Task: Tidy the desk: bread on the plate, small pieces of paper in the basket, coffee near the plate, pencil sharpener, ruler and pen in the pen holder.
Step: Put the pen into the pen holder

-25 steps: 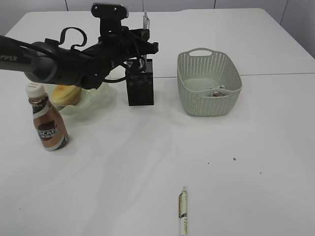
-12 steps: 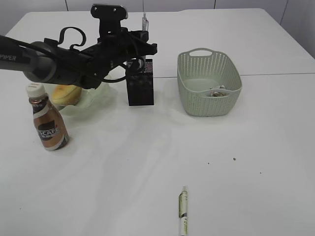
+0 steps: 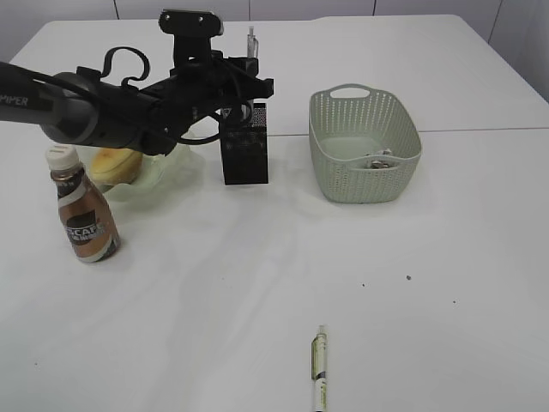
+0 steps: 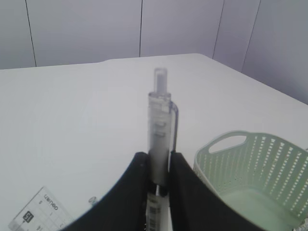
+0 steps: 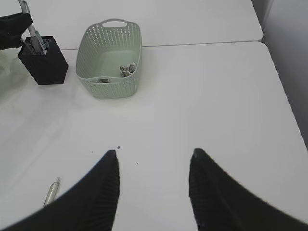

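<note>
My left gripper (image 3: 248,75) hangs just above the black mesh pen holder (image 3: 245,153), shut on a clear pen (image 4: 161,130) that stands upright between the jaws, its top (image 3: 252,39) poking above them. A second pen (image 3: 319,369) lies on the table near the front edge. The bread (image 3: 113,161) rests on the pale plate (image 3: 153,178), with the coffee bottle (image 3: 82,215) in front of it. Small pieces of paper (image 5: 127,70) lie in the green basket (image 3: 364,146). My right gripper (image 5: 154,161) is open and empty over bare table.
A clear printed strip, possibly the ruler (image 4: 41,214), shows below the left gripper. The left arm (image 3: 94,107) stretches across the back left, over the plate. A seam between tabletops (image 3: 480,130) runs behind the basket.
The left gripper and the pen have barely shifted over the pen holder. Everything else is still.
</note>
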You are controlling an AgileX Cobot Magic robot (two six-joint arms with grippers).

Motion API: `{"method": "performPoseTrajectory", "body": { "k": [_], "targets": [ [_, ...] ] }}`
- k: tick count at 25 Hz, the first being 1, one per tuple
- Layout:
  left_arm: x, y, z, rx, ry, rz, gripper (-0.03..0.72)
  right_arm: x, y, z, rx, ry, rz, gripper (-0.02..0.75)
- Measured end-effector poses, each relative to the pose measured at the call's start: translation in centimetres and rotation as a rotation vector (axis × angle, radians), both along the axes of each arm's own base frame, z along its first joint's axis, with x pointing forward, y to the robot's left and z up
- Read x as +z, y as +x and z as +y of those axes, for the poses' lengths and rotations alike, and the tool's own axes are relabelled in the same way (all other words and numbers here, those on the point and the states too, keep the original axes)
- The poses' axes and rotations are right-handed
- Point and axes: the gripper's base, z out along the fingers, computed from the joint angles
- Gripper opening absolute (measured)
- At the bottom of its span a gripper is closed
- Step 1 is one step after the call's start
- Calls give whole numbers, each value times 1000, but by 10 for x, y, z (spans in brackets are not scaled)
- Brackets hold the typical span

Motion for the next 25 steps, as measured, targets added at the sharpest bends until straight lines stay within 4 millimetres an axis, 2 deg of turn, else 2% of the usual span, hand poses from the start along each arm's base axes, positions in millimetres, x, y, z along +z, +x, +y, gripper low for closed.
{"method": "performPoseTrajectory", "body": {
  "k": [4,10,16,18,25],
  "targets": [
    [0,0,0,1,0,3,132,0,0,0,-3,-4,-2,351],
    [0,0,0,1,0,4,266,1,0,-2,-12,-15,-7,351],
    [2,-1,1,3,22,46,292,0,0,-2,-13,-16,-6,352],
    [13,-4,2,4,35,72,292,0,0,-2,-13,-16,-6,352],
    [87,-25,13,9,64,118,293,0,0,-2,-12,-15,-5,351]
  ]
}}
